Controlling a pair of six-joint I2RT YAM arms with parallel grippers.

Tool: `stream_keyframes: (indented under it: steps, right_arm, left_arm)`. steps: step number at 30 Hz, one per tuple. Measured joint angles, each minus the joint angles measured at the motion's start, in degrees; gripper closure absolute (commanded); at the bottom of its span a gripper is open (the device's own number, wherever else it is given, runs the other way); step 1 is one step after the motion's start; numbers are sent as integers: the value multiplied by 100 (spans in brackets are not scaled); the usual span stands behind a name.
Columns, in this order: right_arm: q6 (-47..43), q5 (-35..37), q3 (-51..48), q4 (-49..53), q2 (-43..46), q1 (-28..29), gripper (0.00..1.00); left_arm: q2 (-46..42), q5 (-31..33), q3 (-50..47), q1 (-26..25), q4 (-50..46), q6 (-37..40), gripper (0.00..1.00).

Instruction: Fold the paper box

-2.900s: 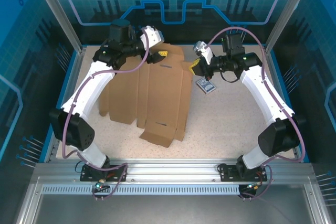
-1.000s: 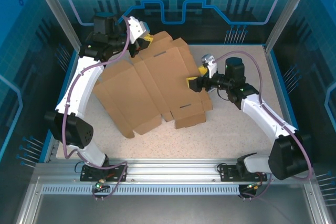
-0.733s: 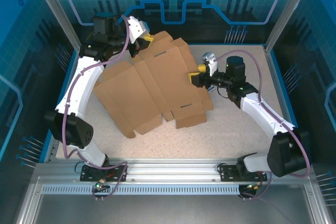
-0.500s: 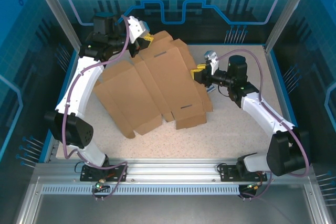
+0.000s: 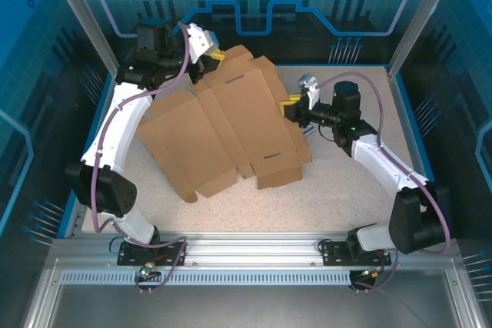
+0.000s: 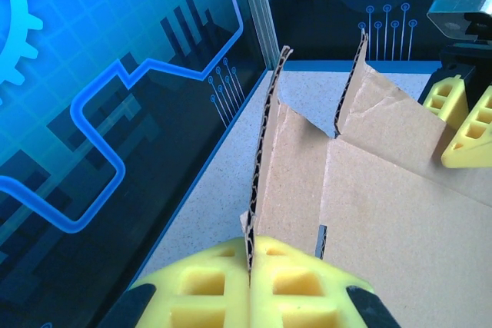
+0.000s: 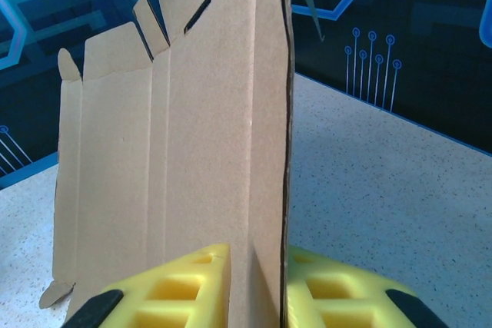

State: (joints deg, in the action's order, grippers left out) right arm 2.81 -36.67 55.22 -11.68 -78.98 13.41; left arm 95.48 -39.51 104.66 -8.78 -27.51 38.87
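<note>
Jaws of the right gripper (image 5: 292, 107) are part open around the right edge of the paper box (image 5: 223, 128), tilted up from the desk (image 5: 346, 182); the left gripper (image 5: 217, 56) stays clenched on its far flap. Held at one side, the sheet looks ready for creasing.

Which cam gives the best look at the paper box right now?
Top external: the whole paper box sheet, tilted up, creases and flaps visible. Left wrist gives a flap edge pinched in the left end effector; right wrist a side panel loose in the part-open right end effector.
</note>
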Motion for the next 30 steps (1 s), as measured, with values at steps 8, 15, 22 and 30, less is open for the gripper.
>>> stream_keyframes:
  steps: [8, 15, 22, 30]
  right_arm:
    - [2, -15, -291, -120, -2, -146, 75]
    - [28, -111, -605, -345, 0, -186, 78]
    - [87, -157, -616, -448, 0, -186, 79]
    - [173, -201, -616, -529, -2, -186, 78]
  left_arm:
    - [0, 0, 0, 0, 0, -2, 100]
    - [0, 0, 0, 0, 2, -11, 100]
    - [0, 0, 0, 0, 13, -63, 100]
    - [0, 0, 0, 0, 46, -114, 100]
